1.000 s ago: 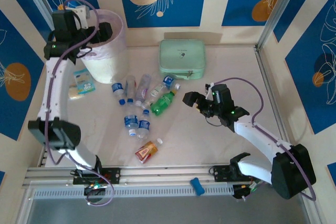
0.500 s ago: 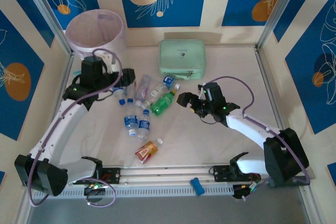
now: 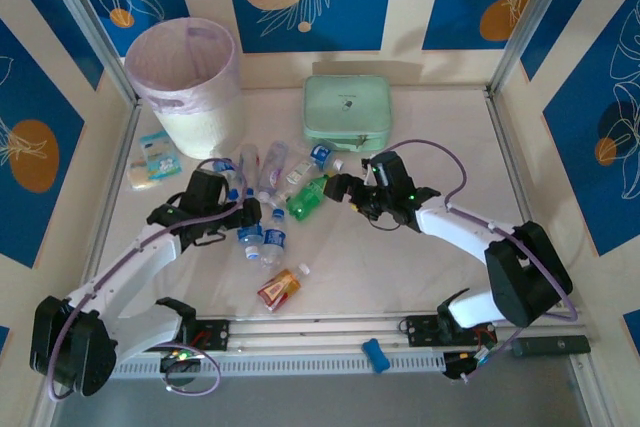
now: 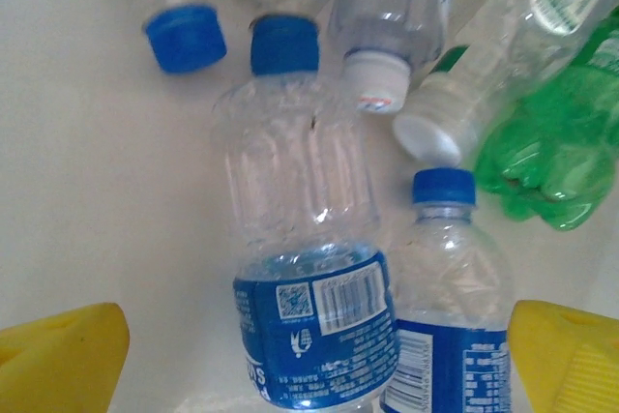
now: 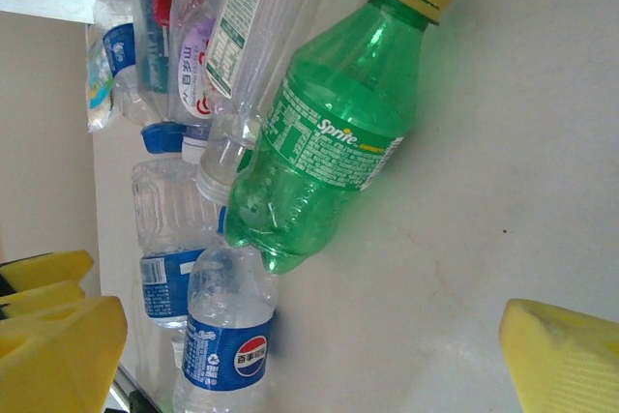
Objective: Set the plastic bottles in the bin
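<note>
Spread jaws of the left gripper (image 4: 317, 334) straddle two clear bottles (image 4: 300, 200), caps at opposite ends; the right gripper (image 5: 319, 336), also spread, faces the green bottle (image 5: 329, 142).

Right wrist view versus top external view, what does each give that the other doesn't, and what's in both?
Right wrist: readable Sprite lettering on the green bottle, plus its own yellow fingers close up. Top external: the bin, the mint green case, the left arm and the right arm. Both: the green bottle and the clear bottles beside it.
</note>
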### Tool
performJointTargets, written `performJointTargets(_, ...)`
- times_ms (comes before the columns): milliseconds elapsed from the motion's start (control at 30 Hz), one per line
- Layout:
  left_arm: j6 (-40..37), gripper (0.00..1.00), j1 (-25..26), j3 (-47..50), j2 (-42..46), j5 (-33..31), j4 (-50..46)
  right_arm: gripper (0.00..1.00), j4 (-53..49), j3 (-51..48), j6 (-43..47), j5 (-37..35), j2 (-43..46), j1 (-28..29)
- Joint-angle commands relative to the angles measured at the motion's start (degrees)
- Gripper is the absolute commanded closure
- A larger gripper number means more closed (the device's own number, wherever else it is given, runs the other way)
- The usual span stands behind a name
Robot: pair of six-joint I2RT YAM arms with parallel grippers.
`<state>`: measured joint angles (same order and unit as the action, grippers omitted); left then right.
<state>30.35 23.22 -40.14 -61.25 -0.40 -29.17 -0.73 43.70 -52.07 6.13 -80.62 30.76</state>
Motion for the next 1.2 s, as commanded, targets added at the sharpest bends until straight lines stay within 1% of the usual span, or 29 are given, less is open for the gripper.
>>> performJointTargets(0, 2.26, 0.0, 1.27, 1.19, -1.35, -1.78, 2.99, 0.01, -0.33, 2.04, -0.62, 0.99, -1.01, 0.52)
performJointTargets(167, 2.3, 0.0, 2.64, 0.94, -6.18, -2.47, 5.58, 0.01, -1.1, 2.53, -0.75, 0.75, -1.47, 0.88)
performJointTargets(300, 1.64, 0.03, 3.06, 1.18, -9.3, -3.62, 7.54, 0.01, -1.5, 2.44, -0.86, 0.39, -1.21, 0.96)
performJointTargets(567, 1.73, 0.07, 3.67, 1.92, -12.98, -4.43, 11.21, 0.01, -1.88, 2.37, -0.68, 0.11, -1.25, 0.97)
performJointTargets(600, 1.67, 0.09, 3.76, 2.08, -13.56, -4.37, 11.61, 0.01, -1.9, 2.35, -0.71, 0.11, -1.4, 0.96)
performJointTargets(767, 1.65, 0.1, 4.11, 2.49, -15.95, -4.96, 12.54, 0.01, -1.73, 2.44, -0.73, 0.36, -1.65, 0.96)
performJointTargets(933, 1.62, 0.16, 4.2, 2.85, -17.56, -4.85, 13.54, 0.01, -1.62, 2.26, -0.63, 0.37, -1.75, 0.96)
performJointTargets(1100, 1.63, 0.27, 4.19, 3.2, -17.87, -5.64, 13.87, 0.01, -1.56, 2.09, -0.61, 0.26, -1.75, 0.96)
performJointTargets(1167, 1.64, 0.28, 4.2, 3.56, -17.6, -6.07, 13.95, 0.01, -1.6, 2.1, -0.63, 0.27, -1.82, 0.96)
